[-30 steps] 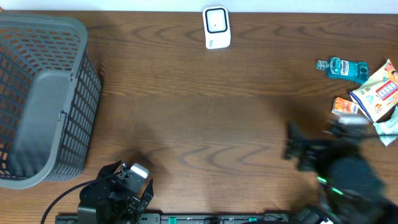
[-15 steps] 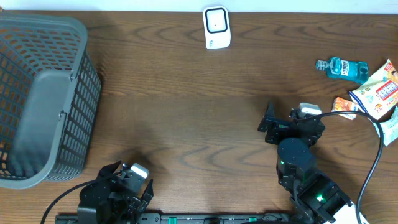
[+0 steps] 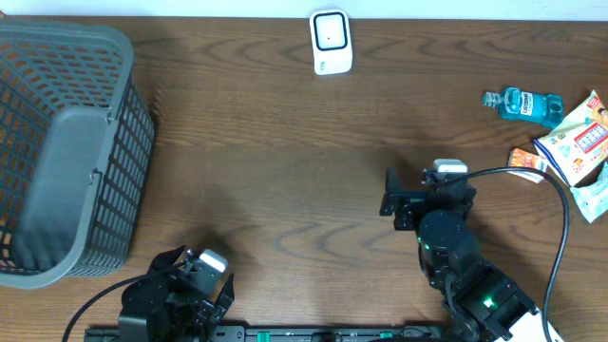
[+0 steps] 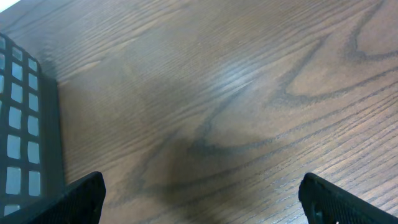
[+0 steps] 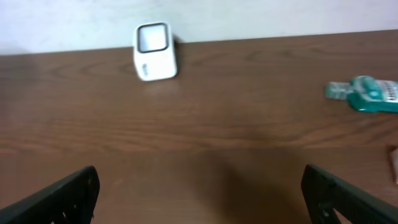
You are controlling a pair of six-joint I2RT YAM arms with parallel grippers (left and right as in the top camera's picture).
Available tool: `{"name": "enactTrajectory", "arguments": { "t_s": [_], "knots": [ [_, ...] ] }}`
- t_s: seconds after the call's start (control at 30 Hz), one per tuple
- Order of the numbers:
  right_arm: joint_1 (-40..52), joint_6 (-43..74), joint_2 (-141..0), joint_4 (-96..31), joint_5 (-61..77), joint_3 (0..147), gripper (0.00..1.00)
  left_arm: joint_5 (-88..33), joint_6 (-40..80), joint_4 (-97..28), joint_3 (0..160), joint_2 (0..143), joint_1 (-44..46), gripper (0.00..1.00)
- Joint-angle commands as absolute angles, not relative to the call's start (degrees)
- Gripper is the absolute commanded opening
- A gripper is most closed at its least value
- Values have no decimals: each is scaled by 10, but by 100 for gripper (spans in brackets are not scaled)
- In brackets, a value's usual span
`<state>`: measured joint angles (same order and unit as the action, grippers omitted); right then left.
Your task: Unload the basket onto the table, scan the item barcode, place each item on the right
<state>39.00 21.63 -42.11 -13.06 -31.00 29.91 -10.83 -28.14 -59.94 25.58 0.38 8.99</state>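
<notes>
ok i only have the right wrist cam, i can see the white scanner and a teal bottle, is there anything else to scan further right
observer: yes, past the teal bottle a pile of packets lies at the right edge of the table, outside your frame
operator: which one is closest to my arm
observer: an orange packet, on the pile's left side
operator: and where's the left arm
observer: at the near edge, with the left claw open over bare wood, just right of a grey mesh basket
</notes>
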Motion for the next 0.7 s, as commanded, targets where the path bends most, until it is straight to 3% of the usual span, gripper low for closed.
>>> {"name": "enactTrajectory", "arguments": {
  "t_s": [0.0,0.47,0.67],
  "knots": [
    [387,207,-420,-143,-260,299,99,-101,-287,-606,254,4,88,99],
    [363,212,-349,-243,-257,267,99,-101,-287,-606,254,4,88,99],
    [258,218,-225,-143,-182,145,99,-101,-287,-606,254,4,88,99]
  ]
}}
